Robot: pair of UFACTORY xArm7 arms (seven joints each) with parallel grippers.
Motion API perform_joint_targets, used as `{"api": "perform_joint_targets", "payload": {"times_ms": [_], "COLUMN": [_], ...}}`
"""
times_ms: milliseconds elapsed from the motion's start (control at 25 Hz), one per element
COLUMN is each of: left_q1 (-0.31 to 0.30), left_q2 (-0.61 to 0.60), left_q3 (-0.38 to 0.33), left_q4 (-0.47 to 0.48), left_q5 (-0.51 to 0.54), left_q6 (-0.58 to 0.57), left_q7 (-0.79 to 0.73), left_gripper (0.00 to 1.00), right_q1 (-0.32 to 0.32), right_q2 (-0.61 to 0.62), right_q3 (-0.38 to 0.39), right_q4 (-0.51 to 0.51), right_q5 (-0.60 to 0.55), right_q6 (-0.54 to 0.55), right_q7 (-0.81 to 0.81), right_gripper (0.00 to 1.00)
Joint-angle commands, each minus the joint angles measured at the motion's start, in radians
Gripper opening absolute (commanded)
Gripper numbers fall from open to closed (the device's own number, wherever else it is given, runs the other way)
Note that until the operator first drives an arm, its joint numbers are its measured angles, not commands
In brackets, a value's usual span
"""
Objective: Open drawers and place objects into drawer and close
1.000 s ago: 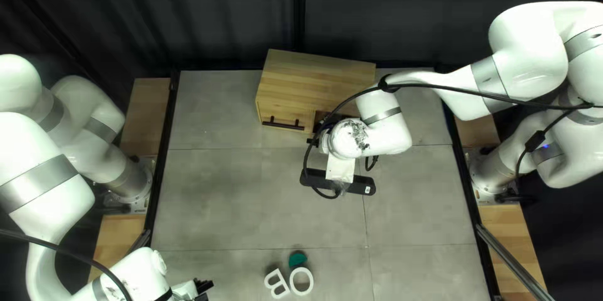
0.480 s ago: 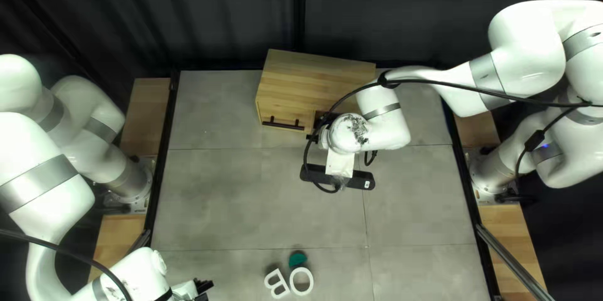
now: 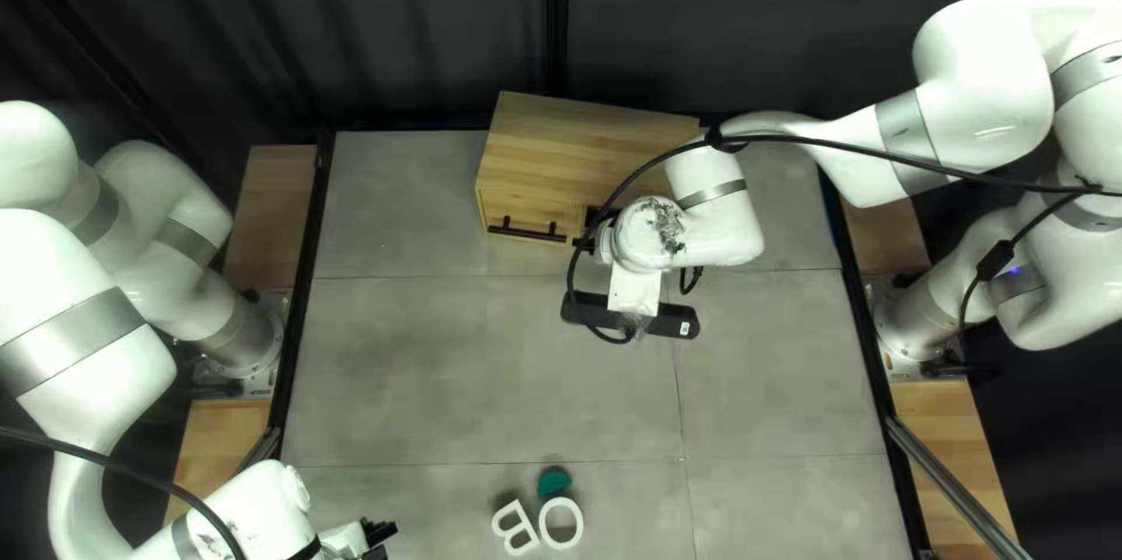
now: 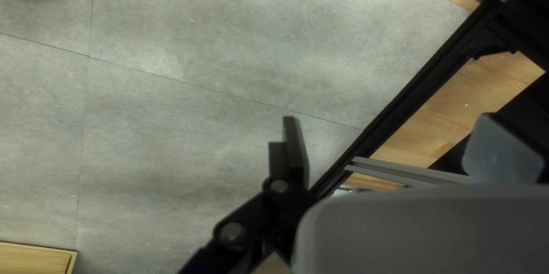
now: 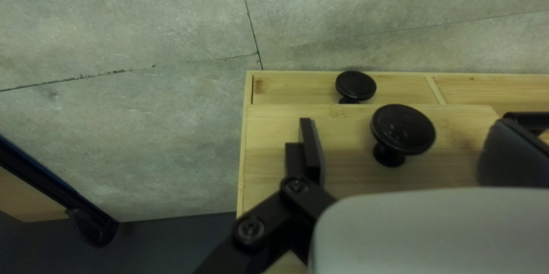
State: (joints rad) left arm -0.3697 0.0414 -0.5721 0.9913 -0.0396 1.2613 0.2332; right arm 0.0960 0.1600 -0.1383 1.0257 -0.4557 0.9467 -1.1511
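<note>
Holding the right pincer (image 3: 587, 242) open at the cabinet (image 3: 584, 139), fingers spread to either side of a black knob (image 5: 402, 130). Seeing a second knob (image 5: 355, 85) just ahead, on a wooden drawer front (image 5: 297, 88), and a bar handle (image 3: 526, 230) beside the same pincer. Cannot tell how far either drawer stands out. Hanging the left pincer (image 3: 383, 538) over the worktop (image 3: 468, 373), well apart from the cabinet, fingers wide, bare worktop in view beneath. Placing B (image 3: 514, 527), O (image 3: 561, 523) and the green piece (image 3: 553, 482) together, nearer the left pincer than the right, O beside both B and the green piece
</note>
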Motion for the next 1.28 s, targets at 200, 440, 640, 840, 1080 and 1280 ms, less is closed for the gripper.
{"api": "perform_joint_targets", "payload": {"times_ms": [200,440,640,840,1080,1280], "left_q1": [0.0,0.0,0.0,0.0,0.0,0.0], "left_q2": [0.0,0.0,0.0,0.0,0.0,0.0], "left_q3": [0.0,0.0,0.0,0.0,0.0,0.0], "left_q4": [0.0,0.0,0.0,0.0,0.0,0.0], "left_q5": [0.0,0.0,0.0,0.0,0.0,0.0], "left_q6": [0.0,0.0,0.0,0.0,0.0,0.0], "left_q7": [0.0,0.0,0.0,0.0,0.0,0.0], "left_gripper": [1.0,1.0,1.0,1.0,1.0,1.0], "right_q1": [-0.003,0.0,0.003,0.005,0.009,0.011], "right_q2": [0.014,0.021,0.034,0.039,0.06,0.072], "right_q3": [-0.005,-0.007,-0.01,-0.014,-0.017,-0.02], "right_q4": [0.01,0.021,0.039,0.048,0.07,0.078], "right_q5": [-0.014,-0.029,-0.037,-0.047,-0.058,-0.068], "right_q6": [-0.001,0.02,0.053,0.081,0.103,0.108], "right_q7": [-0.002,0.004,0.015,0.031,0.054,0.065], "right_gripper": [1.0,1.0,1.0,1.0,1.0,1.0]}}
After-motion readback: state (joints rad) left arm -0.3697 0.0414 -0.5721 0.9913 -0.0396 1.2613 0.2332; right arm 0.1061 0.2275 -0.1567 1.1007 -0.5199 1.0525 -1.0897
